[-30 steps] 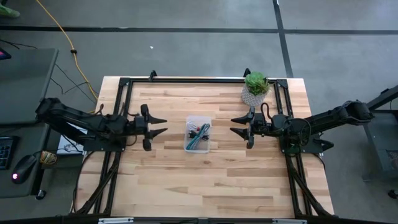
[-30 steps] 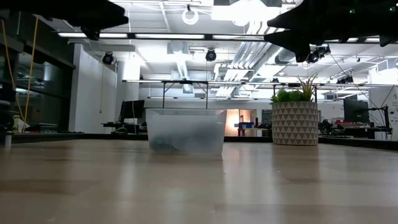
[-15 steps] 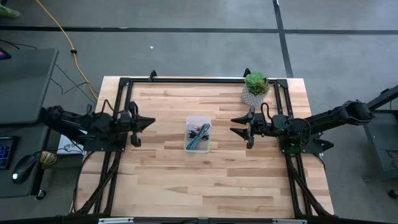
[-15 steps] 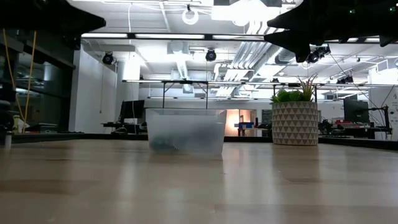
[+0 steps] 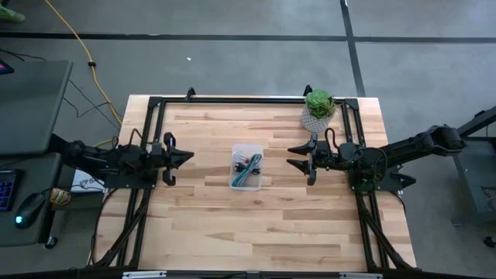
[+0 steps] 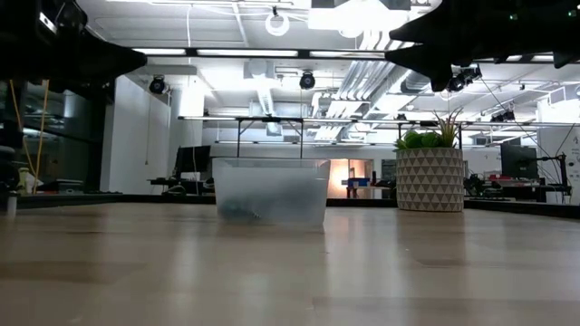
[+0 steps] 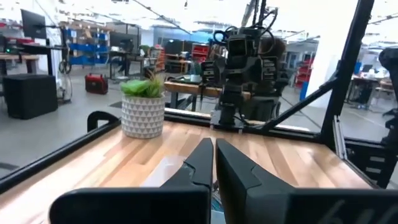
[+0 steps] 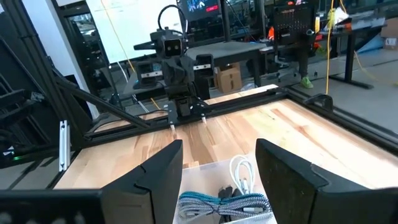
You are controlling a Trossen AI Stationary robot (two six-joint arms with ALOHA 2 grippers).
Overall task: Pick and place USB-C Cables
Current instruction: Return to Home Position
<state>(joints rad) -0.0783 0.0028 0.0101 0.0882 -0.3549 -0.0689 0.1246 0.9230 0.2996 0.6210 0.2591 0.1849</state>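
My left claw (image 5: 188, 156) hangs at nine o'clock of the clear tub (image 5: 246, 146), its fingers pressed together on nothing. My right claw (image 5: 290, 156) hangs at three o'clock, fingers spread and empty. The USB-C cables (image 5: 248, 166) lie together inside the tub, mid-table (image 5: 232, 225).

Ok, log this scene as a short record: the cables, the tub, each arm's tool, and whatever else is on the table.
USB-C cables: bundled inside the tub; teal-blue and white ones show plainly
clear tub: mid-table, between the two arms
left tool: shut, empty, over the table's left side, pointing at the tub
right tool: open, empty, right of the tub, pointing at it
potted plant: beside the right arm, near a table corner
table: light wood
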